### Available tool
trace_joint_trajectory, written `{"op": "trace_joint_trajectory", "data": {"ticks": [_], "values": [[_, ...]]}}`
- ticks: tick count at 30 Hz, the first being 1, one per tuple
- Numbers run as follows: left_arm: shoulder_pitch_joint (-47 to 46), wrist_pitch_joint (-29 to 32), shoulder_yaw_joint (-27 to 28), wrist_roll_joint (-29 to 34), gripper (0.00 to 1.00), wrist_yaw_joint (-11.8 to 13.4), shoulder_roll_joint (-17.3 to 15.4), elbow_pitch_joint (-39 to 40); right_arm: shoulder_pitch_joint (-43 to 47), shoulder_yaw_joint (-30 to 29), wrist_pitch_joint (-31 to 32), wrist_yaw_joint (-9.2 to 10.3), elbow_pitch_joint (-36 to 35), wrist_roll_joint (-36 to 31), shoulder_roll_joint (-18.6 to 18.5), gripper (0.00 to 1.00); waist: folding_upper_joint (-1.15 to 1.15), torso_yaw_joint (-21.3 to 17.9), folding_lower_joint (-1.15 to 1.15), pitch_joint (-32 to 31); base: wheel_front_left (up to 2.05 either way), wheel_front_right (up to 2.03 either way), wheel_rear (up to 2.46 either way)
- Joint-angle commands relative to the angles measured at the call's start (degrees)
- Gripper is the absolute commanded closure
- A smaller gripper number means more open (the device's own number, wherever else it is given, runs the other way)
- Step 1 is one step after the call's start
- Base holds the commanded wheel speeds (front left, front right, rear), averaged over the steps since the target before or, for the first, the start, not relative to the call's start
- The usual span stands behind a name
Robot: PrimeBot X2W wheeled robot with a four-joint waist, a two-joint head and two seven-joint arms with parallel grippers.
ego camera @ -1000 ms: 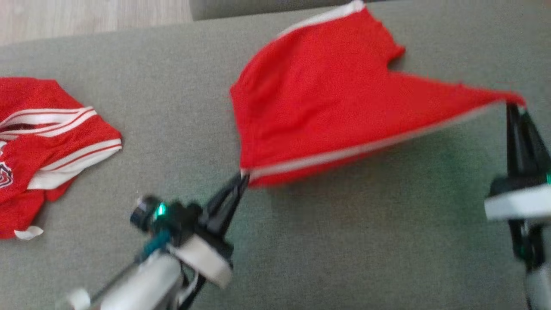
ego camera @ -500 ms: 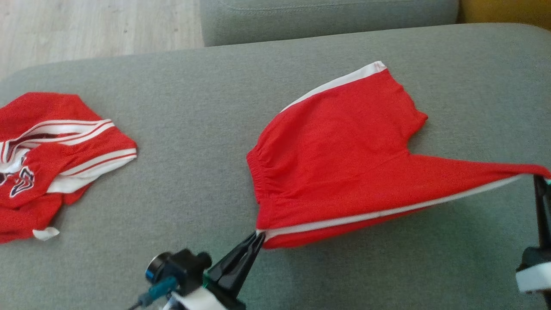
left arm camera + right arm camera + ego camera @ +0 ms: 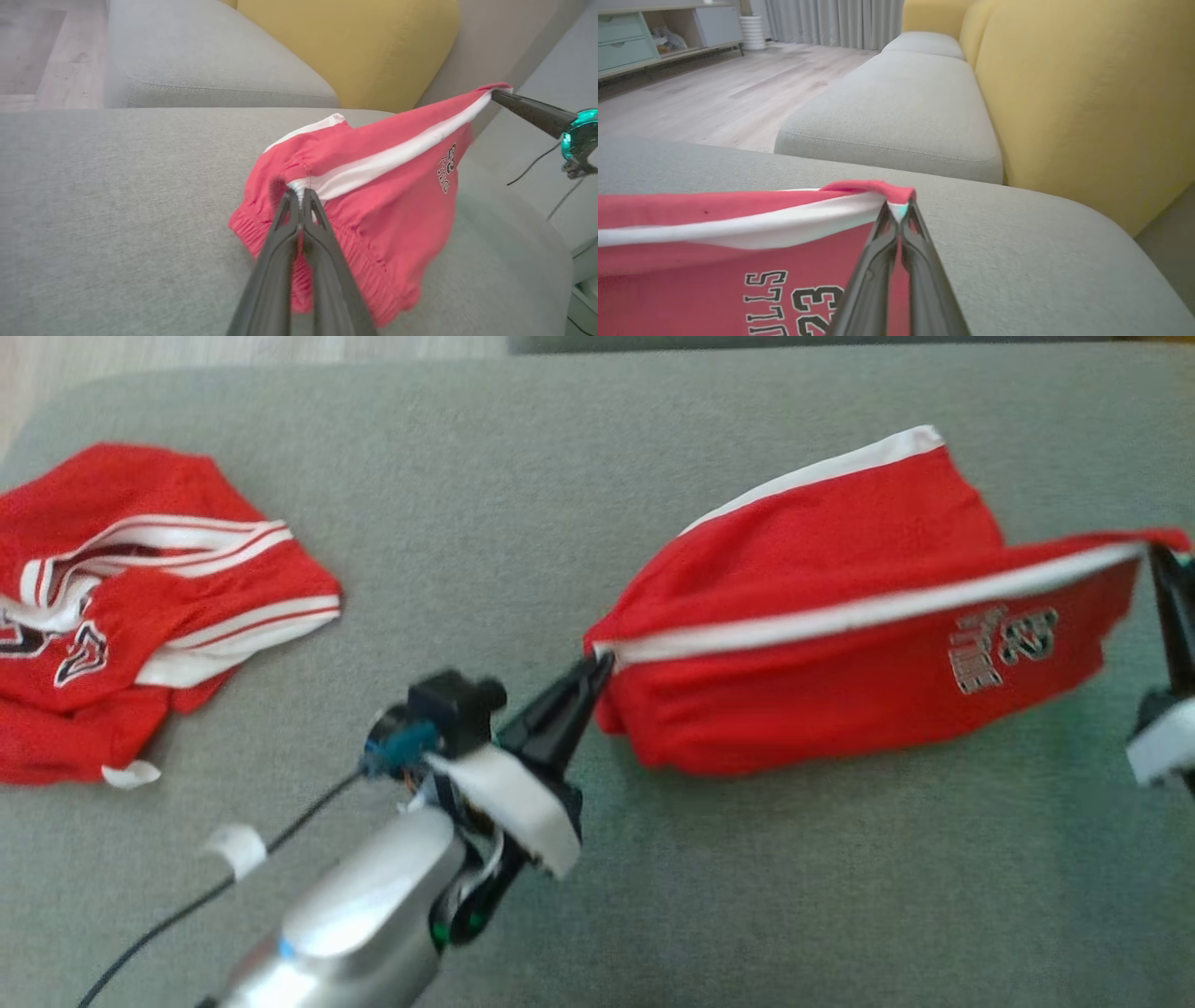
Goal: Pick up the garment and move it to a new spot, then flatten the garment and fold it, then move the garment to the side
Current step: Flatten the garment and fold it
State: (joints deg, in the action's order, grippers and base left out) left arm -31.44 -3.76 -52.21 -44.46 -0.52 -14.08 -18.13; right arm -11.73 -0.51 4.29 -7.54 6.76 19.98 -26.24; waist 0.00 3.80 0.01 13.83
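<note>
The garment (image 3: 840, 644) is a pair of red shorts with a white side stripe and black print, held up over the grey sofa cushion (image 3: 523, 476). My left gripper (image 3: 597, 665) is shut on its waistband end at the stripe, and in the left wrist view my left gripper (image 3: 299, 192) pinches that same corner of the garment (image 3: 373, 196). My right gripper (image 3: 1156, 553) is shut on the leg hem corner at the far right; in the right wrist view my right gripper (image 3: 896, 205) grips the garment (image 3: 714, 261) at its stripe. The stripe edge is stretched taut between both grippers, and the far leg still rests on the cushion.
A second red garment (image 3: 121, 607), a crumpled jersey with white bands, lies at the cushion's left end. A yellow back cushion (image 3: 1078, 93) rises behind the seat, another grey seat cushion (image 3: 901, 112) adjoins it, and wood floor (image 3: 691, 93) lies beyond the edge.
Both grippers have turned with the stripe edge, so the near panel with the print now hangs facing me. The head camera has also shifted, moving the whole scene in the picture.
</note>
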Motion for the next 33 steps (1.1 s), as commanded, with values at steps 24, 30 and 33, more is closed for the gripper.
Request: {"op": "trace_joint_trajectory", "data": {"ticks": [24, 30, 33], "values": [[-13.61, -5.31, 2.47, 0.41, 0.00, -2.40, 8.30, -19.05, -28.81, 21.89, -6.43, 0.05, 31.77, 6.97, -3.58, 0.00, 0.00, 4.57, -0.01, 4.93, 0.00, 0.00, 0.00], [-12.56, -10.07, 3.21, 2.16, 0.00, -0.06, 9.34, -20.69, -29.38, 22.15, -12.76, 0.05, 36.67, 9.46, -2.02, 0.00, 0.00, 5.49, -0.01, 3.99, 0.00, 0.00, 0.00], [-10.36, -11.08, 4.51, 5.14, 0.00, 3.66, 9.06, -19.37, -28.11, 23.11, -13.54, 0.05, 38.26, 11.72, -2.41, 0.00, 0.00, 6.01, -0.01, 3.08, 0.00, 0.00, 0.00]]}}
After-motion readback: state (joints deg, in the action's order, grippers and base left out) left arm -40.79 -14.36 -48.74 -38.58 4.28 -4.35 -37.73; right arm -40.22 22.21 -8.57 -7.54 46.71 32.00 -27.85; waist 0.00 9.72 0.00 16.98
